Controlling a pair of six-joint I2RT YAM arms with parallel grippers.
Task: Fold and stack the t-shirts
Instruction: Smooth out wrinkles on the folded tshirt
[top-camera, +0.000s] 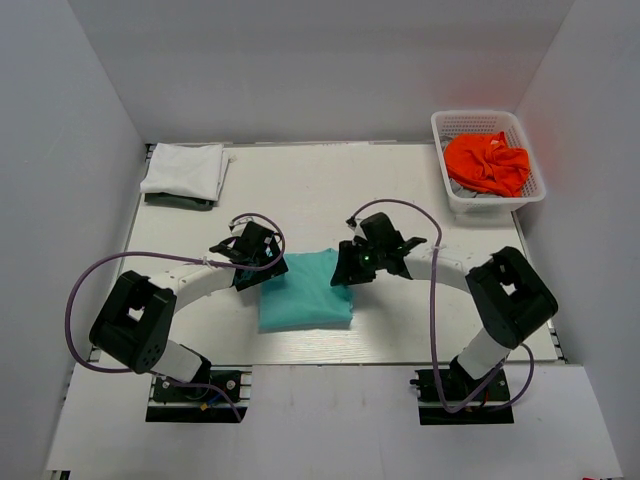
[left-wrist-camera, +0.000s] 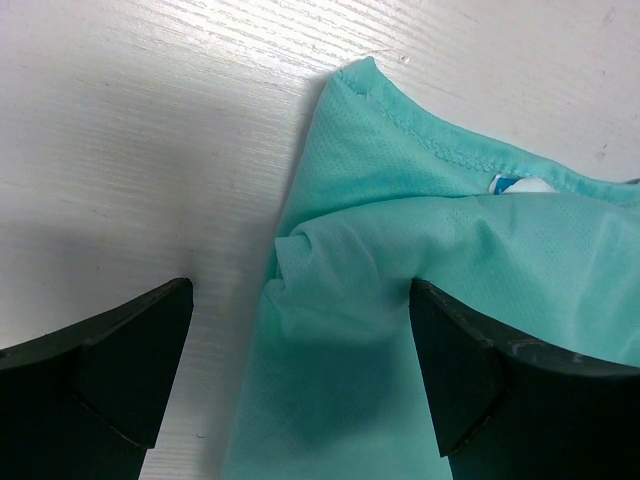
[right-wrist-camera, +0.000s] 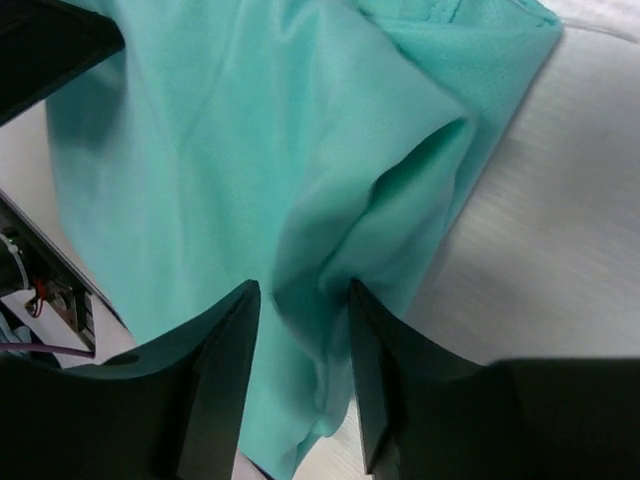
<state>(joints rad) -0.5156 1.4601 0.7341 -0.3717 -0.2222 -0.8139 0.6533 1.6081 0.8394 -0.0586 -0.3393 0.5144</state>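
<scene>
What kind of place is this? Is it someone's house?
Probably a robot lab, not a home: two robot arms stand at a white table, with bare walls boxing it in.

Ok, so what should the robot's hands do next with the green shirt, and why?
Probably close the right gripper on the teal t-shirt's edge, to straighten it. The shirt already lies folded small, and that gripper's jaws stand apart with only a loose ridge of cloth between them. The left gripper is wide open too, so nothing seems to hold the shirt.
</scene>
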